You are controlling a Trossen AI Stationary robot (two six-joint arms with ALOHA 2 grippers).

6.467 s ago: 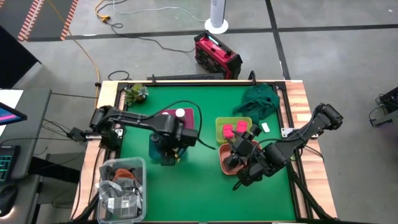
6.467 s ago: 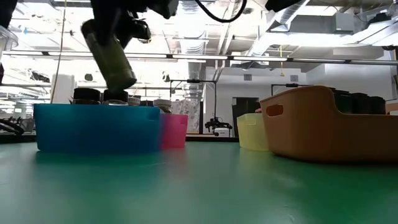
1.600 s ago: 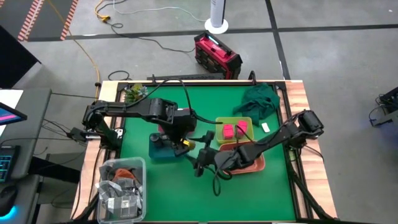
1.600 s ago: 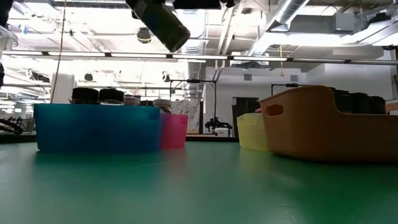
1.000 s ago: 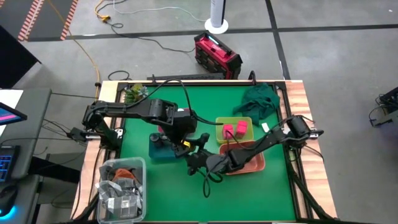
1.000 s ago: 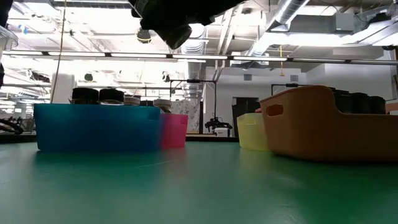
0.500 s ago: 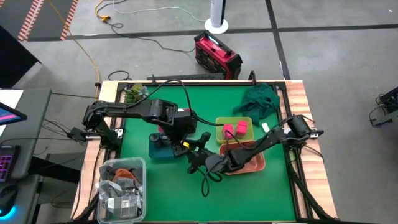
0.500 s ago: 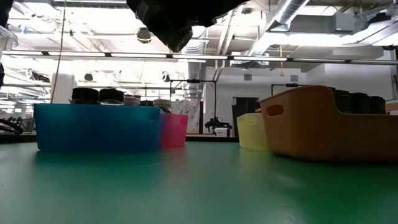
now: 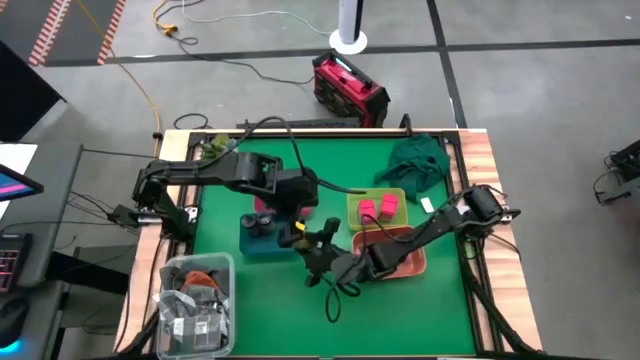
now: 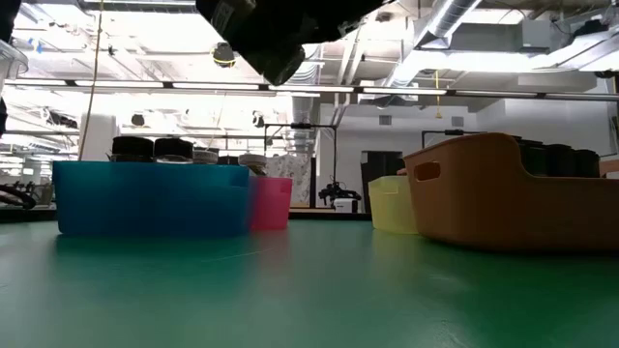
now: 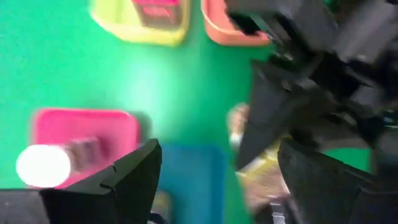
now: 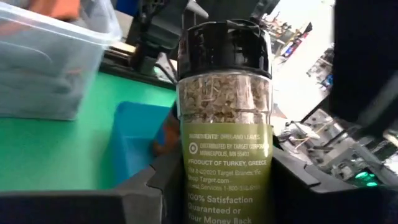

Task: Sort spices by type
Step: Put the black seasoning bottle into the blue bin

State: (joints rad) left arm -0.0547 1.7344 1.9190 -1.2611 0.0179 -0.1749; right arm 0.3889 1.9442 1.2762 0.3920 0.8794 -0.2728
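Observation:
A spice jar [image 12: 225,124] with a black cap, dried herbs and a green label hangs above the table beside the blue tray [image 9: 262,240]. My right gripper [image 9: 308,246] is shut on it. My left gripper [image 11: 217,177] stands open just on the far side of the jar [image 9: 295,233], with nothing between its fingers. A white-capped jar [image 11: 43,165] lies in the pink tray [image 11: 87,124]. Two pink boxes [image 9: 376,208] sit in the green tray [image 9: 352,200]. Dark tins [image 10: 155,148] show above the blue tray's rim. My right gripper pinches the jar's labelled lower half [image 12: 194,180] between its two fingers [image 12: 146,199], one on each side. The fingers reach in from the table's right and lie along the jar, whose capped end [image 12: 225,40] sticks out past them. The jar is lifted clear of the table.
A salmon tray [image 9: 408,262] lies under my right arm. A clear bin of clutter [image 9: 197,305] stands at the near left corner. A green cloth [image 9: 420,165] and a small plant [image 9: 215,150] lie at the far edge. Bare green table lies along the near edge.
My left gripper has drawn back from the jar toward the table's far edge. The jar has passed to my right gripper, which has moved left and down.

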